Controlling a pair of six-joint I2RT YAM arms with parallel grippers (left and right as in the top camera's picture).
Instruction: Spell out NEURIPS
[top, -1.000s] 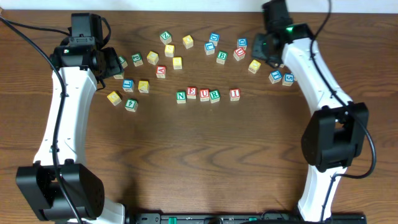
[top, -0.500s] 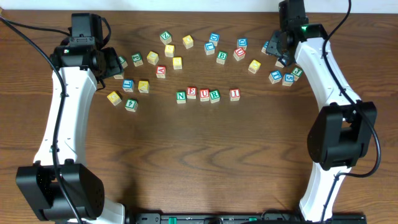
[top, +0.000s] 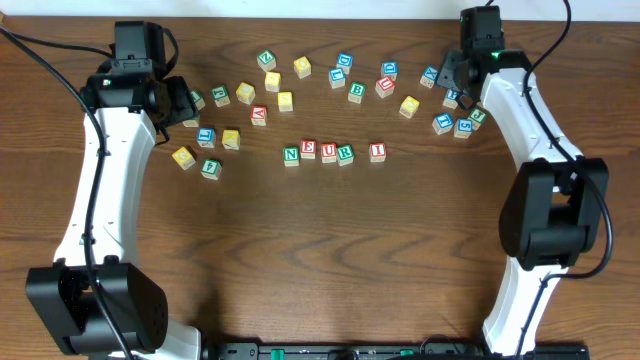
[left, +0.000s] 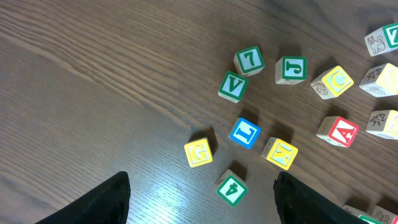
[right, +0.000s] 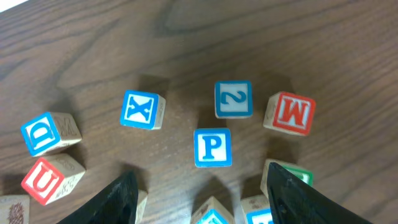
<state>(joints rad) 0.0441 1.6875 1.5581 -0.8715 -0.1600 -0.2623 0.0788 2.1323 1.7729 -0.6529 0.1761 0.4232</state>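
Under the right hand (right: 200, 177), fingers apart and empty: small pale wooden cube with blue P (right: 212, 148), on the counter (right: 186, 50). Likely light, rigid; take by opposite side faces.

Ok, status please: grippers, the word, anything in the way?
Left gripper open, empty. Right gripper open, over P block. Row reads NEURI; P, S missing. 2 block, M block crowd the P.

On the table (top: 300, 250), N (top: 291, 154), E (top: 308, 149), U (top: 328, 153) and R (top: 345, 154) sit side by side in a row, with I (top: 377, 151) just apart to their right, while the P cube (right: 212, 147) lies between the X cube (right: 142, 109) and the M cube (right: 289, 112), just beside the 2 cube (right: 233, 99).
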